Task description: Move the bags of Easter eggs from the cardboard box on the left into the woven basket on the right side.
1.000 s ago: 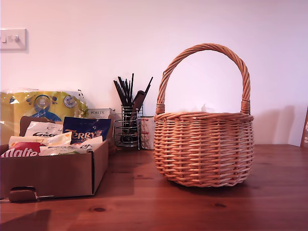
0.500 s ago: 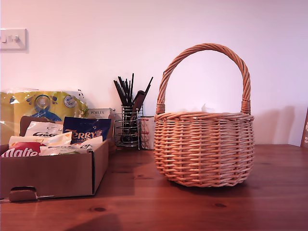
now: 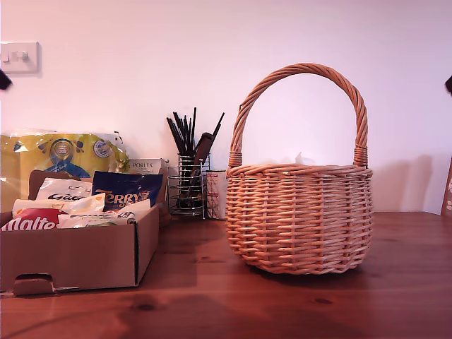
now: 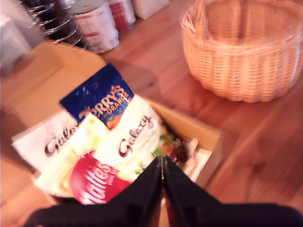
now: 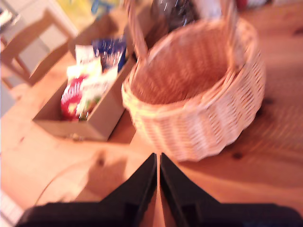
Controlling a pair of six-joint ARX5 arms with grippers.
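- One cardboard box (image 3: 78, 256) is sitting at the exterior view's left, holding five sweet bags (image 4: 118, 142).
- One woven basket (image 3: 300, 219) is standing beside it on the surface (image 3: 212, 296).
- My first hand (image 4: 162, 172) is hovering over the bags, jaws together, gripping nothing.
- My second hand (image 5: 157, 163) is hovering near the basket, likewise closed and empty.

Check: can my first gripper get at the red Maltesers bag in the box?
Probably yes: my first gripper hangs shut above the Maltesers bag, which lies uncovered atop the open cardboard box; jaws need opening.

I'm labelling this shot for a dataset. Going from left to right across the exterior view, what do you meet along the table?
cardboard box holding the bags of Easter eggs → wire utensil holder → white tin → woven basket
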